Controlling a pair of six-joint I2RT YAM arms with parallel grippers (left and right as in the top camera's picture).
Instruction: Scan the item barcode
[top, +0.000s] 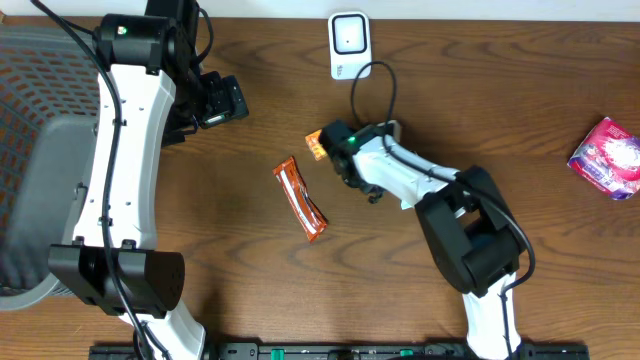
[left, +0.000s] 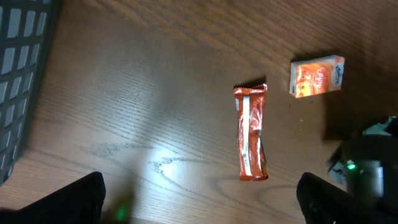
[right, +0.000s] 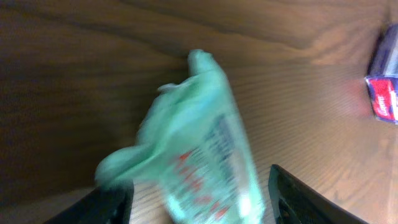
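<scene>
Soft green packet (right: 199, 143) between the spread fingers of the right claw (right: 202, 196), a little in front of the white scanner (top: 348, 45).
It looks light, thin and crinkly, a limp, slippery film that will likely fold. A pinch on a flat sealed end should keep the printed face clear. Blur hides whether the fingers touch it. A small orange carton (top: 316, 146) lies just beside that claw and an orange bar (top: 301, 199) farther from the scanner, both on the bench (top: 520, 90). The left claw (left: 199, 202) is spread wide and empty, on the scanner's left.
</scene>
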